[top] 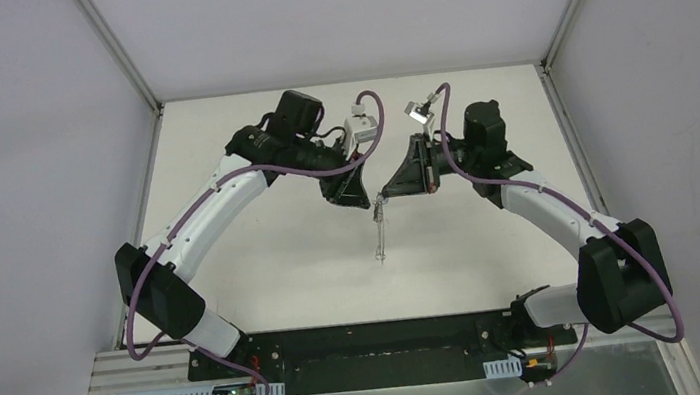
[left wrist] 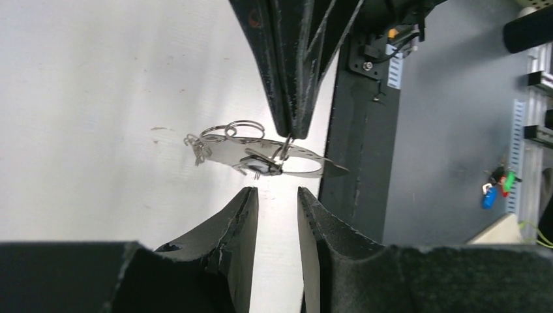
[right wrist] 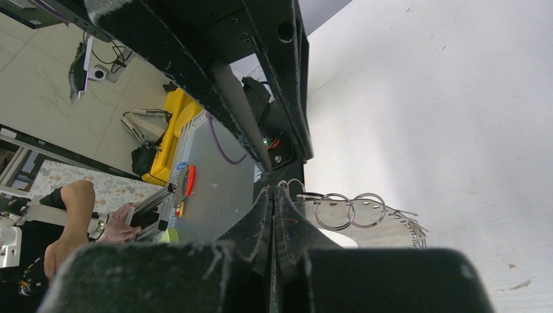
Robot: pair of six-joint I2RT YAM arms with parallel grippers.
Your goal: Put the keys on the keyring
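Spotter: Overhead first. Pinches thin grey wire keyring (top: 380, 229) in black two-finger right gripper (top: 388, 193), dangling above white table (top: 263, 259), with black two-finger left gripper (top: 359, 201) just beside. Risk?

Operator: Could swing loose and drop, given so slight a pinch on thin wire. Any nudge from the left enough to cause it.

Spotter: Left wrist view next. Shows left fingers (left wrist: 238, 222) apart by a narrow gap, holding nothing, touching nothing. Just beyond them, tiny key with black oval head (left wrist: 256, 168) against the loop, beneath right fingertips pressed together on the wire.

Operator: Threaded, or merely resting there? Cannot tell. If only resting, likely to slide off and fall to the table.

Spotter: Right wrist view last. Confirms right fingers (right wrist: 257, 225) clamped tight on the wire, with small silvery split rings (right wrist: 352, 212) strung just past the tips. No key visible here.
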